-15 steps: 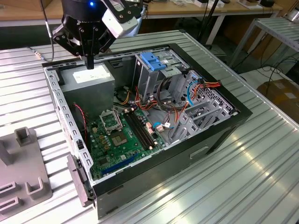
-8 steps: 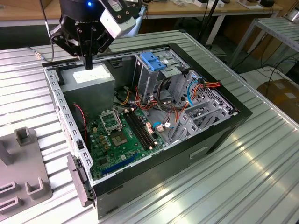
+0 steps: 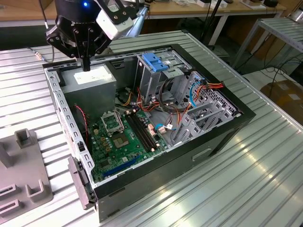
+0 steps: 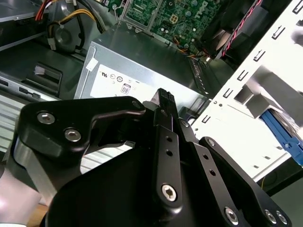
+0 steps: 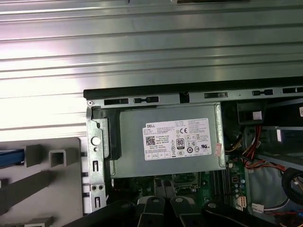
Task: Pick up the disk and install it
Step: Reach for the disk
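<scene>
Closest in, the gripper [image 4: 164, 97] hangs empty, fingers pressed together, above the power supply box [image 5: 168, 144], while the disk [image 5: 9, 157], just a blue edge showing, seems to lie outside the computer case [image 3: 156, 177] on the grey holder [image 5: 66, 198].

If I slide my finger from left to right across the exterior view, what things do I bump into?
Grey plastic rack → green circuit board → grey metal brackets → cardboard box.
</scene>
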`<state>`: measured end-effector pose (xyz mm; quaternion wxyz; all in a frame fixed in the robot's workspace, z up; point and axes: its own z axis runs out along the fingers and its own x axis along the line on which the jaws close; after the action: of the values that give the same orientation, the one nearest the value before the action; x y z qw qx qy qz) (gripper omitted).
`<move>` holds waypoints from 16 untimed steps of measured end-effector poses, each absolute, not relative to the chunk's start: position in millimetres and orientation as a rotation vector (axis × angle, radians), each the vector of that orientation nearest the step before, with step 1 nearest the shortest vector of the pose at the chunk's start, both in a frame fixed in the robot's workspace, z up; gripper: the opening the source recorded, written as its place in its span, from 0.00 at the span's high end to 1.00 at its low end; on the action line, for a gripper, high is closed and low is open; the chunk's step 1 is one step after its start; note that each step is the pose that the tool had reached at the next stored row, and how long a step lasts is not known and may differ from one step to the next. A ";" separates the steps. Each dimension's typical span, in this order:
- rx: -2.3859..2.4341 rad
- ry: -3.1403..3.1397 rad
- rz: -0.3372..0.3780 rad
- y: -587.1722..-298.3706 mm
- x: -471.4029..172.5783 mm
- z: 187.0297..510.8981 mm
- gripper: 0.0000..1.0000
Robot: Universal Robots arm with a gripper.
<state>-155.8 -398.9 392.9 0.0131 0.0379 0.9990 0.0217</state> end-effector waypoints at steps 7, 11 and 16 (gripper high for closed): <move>0.118 3.113 0.068 -398.9 -160.4 392.8 0.90; 0.118 3.113 0.068 -398.9 -162.6 392.8 0.90; 0.118 3.112 0.068 -398.9 -165.3 392.8 0.90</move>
<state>-165.3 -398.9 392.8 0.0131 0.0379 0.9990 0.0217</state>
